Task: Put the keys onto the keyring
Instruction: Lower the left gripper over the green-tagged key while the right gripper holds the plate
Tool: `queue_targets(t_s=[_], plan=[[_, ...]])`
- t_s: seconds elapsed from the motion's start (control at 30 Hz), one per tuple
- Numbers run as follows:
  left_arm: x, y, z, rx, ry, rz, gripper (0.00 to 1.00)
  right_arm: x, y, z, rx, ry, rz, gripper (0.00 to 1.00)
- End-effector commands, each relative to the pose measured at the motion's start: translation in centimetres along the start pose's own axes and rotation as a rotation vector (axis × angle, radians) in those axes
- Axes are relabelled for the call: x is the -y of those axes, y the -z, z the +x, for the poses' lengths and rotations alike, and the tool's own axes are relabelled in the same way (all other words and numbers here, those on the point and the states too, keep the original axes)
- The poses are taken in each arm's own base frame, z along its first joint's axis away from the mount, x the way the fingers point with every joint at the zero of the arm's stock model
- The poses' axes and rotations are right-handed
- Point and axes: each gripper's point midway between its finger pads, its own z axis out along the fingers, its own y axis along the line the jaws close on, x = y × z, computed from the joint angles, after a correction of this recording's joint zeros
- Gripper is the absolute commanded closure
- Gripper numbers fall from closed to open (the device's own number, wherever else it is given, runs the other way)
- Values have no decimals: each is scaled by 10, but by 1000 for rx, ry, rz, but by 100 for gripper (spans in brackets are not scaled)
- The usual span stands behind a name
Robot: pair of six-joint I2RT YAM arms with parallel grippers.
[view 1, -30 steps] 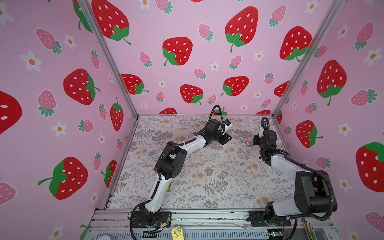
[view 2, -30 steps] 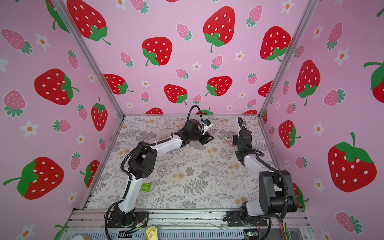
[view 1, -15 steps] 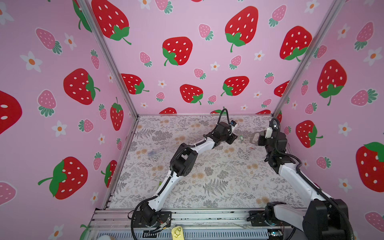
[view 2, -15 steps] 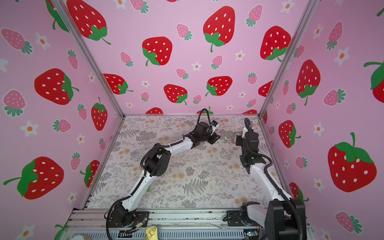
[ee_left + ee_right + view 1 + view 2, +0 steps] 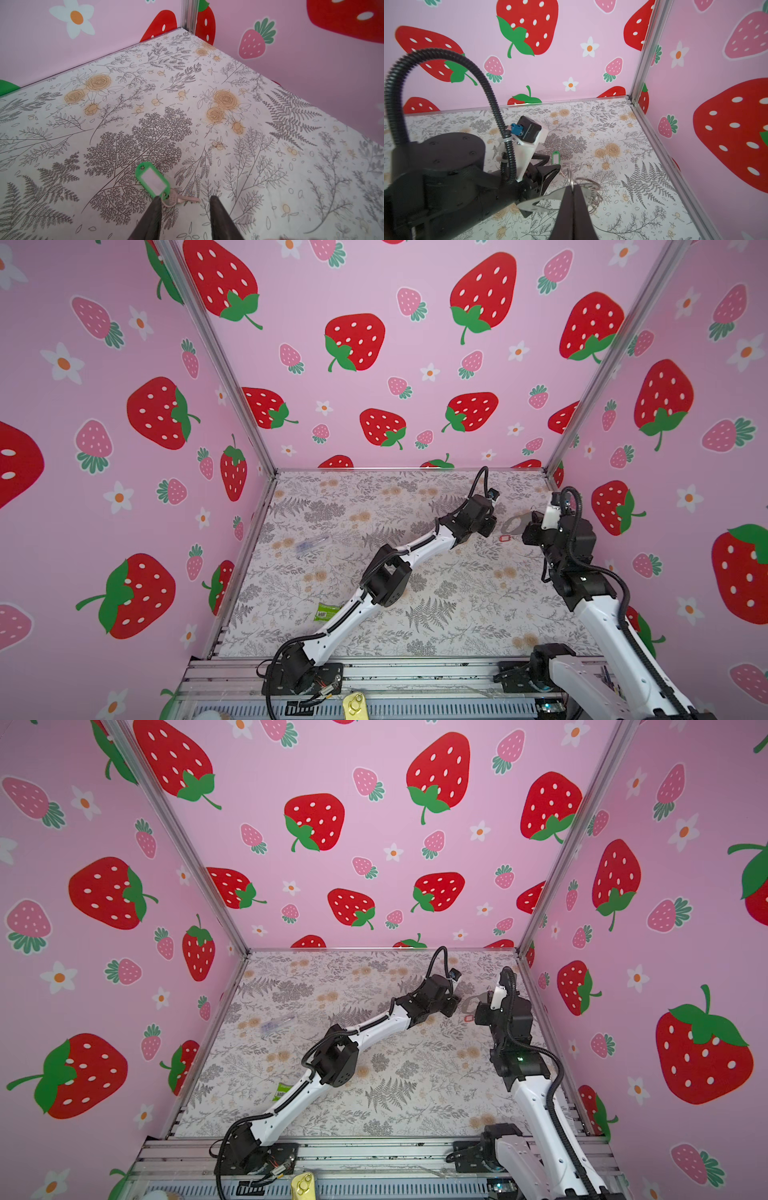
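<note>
Pinching greyish oval metal-ringed keyring (image 5: 588, 190), right gripper (image 5: 572, 187) closed tight, left gripper (image 5: 185, 200) half-parted, empty, straddling green plastic key tag (image 5: 151, 179), which both top views hide.

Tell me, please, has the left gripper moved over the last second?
Yes. In a top view the left gripper has shifted right, closer to the back right corner post.

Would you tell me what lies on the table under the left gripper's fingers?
The left gripper stands open over a silver key at the end of a green tag on the table. One finger hides part of where they meet.
</note>
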Motion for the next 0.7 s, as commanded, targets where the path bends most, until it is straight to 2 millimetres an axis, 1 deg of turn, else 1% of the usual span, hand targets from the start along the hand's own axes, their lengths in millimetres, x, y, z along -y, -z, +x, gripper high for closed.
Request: queue_targets(t_s=[0.0, 0.17, 0.23, 0.3, 0.37, 0.43, 0.53, 0.67], plan=[[-16, 2, -8, 7, 101, -62, 60, -2, 12, 3, -17, -17, -19, 100], [-26, -4, -8, 30, 292, -24, 59, -5, 33, -3, 42, -25, -53, 100], [-28, -6, -9, 37, 334, -15, 59, -5, 39, -1, 59, -19, -58, 100], [-28, -7, -10, 45, 354, -11, 60, -5, 40, 2, 59, -19, -60, 100], [-27, -9, -11, 59, 378, -1, 60, -6, 38, 6, 51, -25, -67, 100], [-25, -12, -8, 60, 412, 13, 60, -7, 30, 6, 48, -21, -69, 100], [-22, -15, -6, 61, 445, 45, 60, -7, 21, -2, 72, -23, -58, 100], [-19, -15, -13, 78, 483, 99, 61, -1, 14, -9, 91, -14, -20, 100]])
